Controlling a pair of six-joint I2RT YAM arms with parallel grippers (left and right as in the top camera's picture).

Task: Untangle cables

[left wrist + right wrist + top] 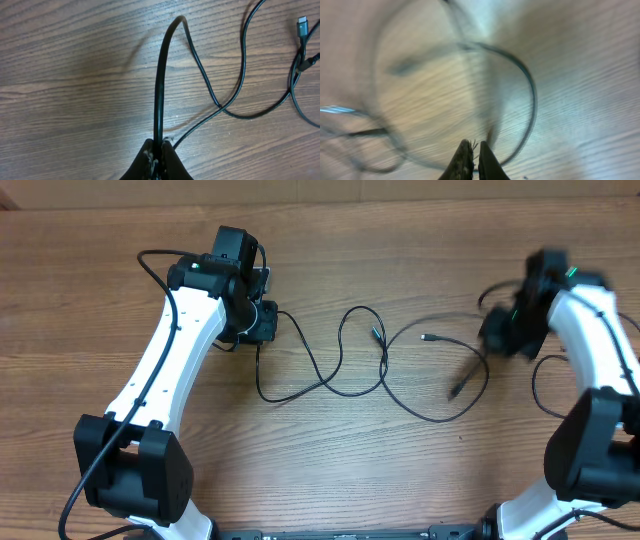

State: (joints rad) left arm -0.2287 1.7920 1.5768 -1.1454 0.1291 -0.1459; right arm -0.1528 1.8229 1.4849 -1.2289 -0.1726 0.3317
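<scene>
Thin black cables [335,388] loop across the middle of the wooden table, crossing near a small plug [378,333]. My left gripper [262,323] is at their left end. In the left wrist view it [158,145] is shut on one cable [161,75], which arches up and away from the jaws. My right gripper [497,335] hovers at the right end, motion-blurred. In the right wrist view it [475,146] is shut, with a blurred strand of cable [492,131] rising from its tips and a loop [530,95] curving round behind. One cable end [462,380] is blurred; another plug [425,337] lies still.
The table [330,480] is bare wood. Thicker black arm wires [150,265] run beside the left arm and the right arm [540,390]. A grey-tipped plug [303,25] lies at the right in the left wrist view.
</scene>
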